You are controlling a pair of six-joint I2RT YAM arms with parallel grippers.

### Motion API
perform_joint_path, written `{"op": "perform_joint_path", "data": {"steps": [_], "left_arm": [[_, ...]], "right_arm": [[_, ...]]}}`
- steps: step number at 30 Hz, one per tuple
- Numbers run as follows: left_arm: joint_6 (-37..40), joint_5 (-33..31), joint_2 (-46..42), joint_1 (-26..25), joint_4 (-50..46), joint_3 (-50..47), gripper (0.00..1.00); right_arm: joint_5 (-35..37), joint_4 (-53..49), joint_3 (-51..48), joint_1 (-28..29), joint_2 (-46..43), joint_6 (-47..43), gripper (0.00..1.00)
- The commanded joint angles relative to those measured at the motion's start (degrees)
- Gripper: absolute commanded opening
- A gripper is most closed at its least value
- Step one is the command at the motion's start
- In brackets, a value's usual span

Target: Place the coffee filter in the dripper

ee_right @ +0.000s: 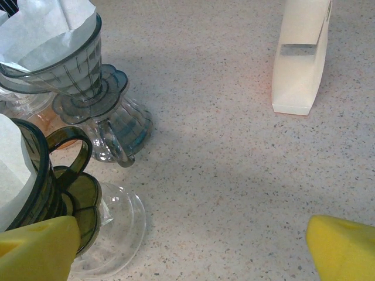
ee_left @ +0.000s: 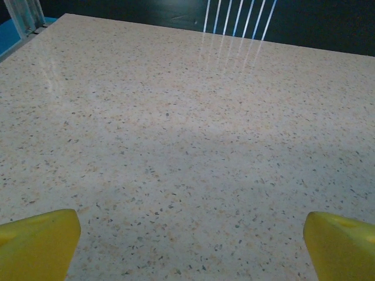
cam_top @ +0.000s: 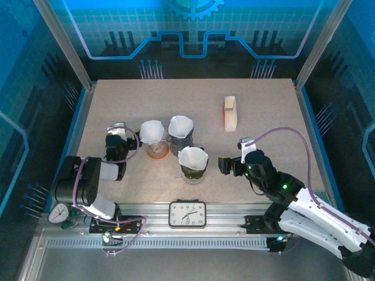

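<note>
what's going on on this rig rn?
Nothing is being held. The amber glass dripper, grey glass dripper and dark green glass dripper each hold a white paper filter. The left tool and right tool are open, flanking the group. The white cardboard filter holder stands farther back.

The table [ee_left: 187, 129] is speckled, stone-like, faintly glossy. The upper-left dripper [ee_right: 85, 67] is clear, shiny; its filter [ee_right: 47, 29] matt paper

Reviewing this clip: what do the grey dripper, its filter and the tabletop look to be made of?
Grey dripper: smoky see-through plastic or glass, glossy; the filter shows through its ribbed wall.
Coffee filter: white paper, matte, with soft creases.
Tabletop: speckled beige, probably stone-look laminate or composite, with a slight sheen.
</note>
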Motion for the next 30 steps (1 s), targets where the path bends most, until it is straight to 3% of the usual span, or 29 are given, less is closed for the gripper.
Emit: {"op": "perform_joint_path", "data": {"steps": [1,4,12,14,18,22,26,30], "left_arm": [[1.99,2.36,0.09,-0.41,2.02,0.31,0.99],[2.39,0.11,0.23,-1.08,4.78,-0.97,0.99],[1.68,1.24,0.13,-0.47,-1.37,2.2,0.99],[1.7,-1.43,0.2,-0.92,-0.66,1.73,0.99],[1.51,-3.35,0.28,-1.35,-0.99,2.15,0.99],[1.55,-3.54,0.26,-1.42,-0.99,2.02,0.99],[1.17,-5.13,0.22,-1.61,0.42,1.24,0.99],[1.16,-5.13,0.22,-1.59,0.34,1.32,0.99]], "right_arm": [[2.0,0.01,-0.12,-0.95,-0.71,-0.04,1.0],[2.45,0.38,-0.29,-0.93,-0.67,-0.22,1.0],[2.47,0.48,0.28,-0.91,-0.62,-1.37,1.0],[2.99,0.51,0.36,-0.97,-0.71,-1.33,1.0],[7.26,0.72,-0.02,-0.95,-0.62,1.94,1.0],[10.38,3.54,-0.34,-1.68,0.59,-0.23,1.0],[12.13,4.86,0.32,-6.12,4.48,-2.88,1.0],[10.07,9.07,-0.49,-14.8,8.1,-7.52,1.0]]}}
